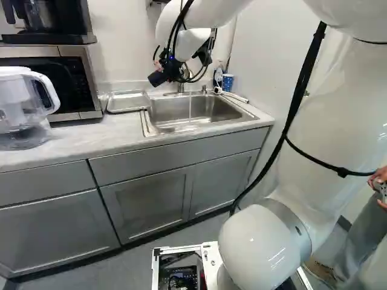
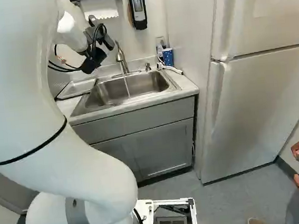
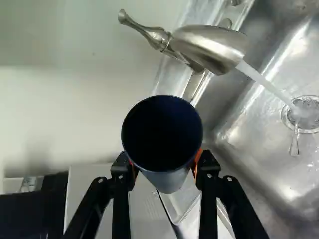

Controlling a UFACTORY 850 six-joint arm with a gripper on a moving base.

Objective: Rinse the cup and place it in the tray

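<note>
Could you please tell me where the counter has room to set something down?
The counter looks bare in front of the microwave and tray, between the pitcher and the sink. Beyond the sink it is crowded: faucet, bottle, blue cup, white tube.

The inside bottom of the cup (image 3: 167, 180) is lost in shadow. Splashing water (image 3: 266, 83) blurs part of the drain (image 3: 308, 128). Far left, the pitcher (image 1: 17, 99) is cut off, partly hiding the microwave (image 1: 75, 75). The fridge's (image 2: 263, 106) top is cut off.
</note>
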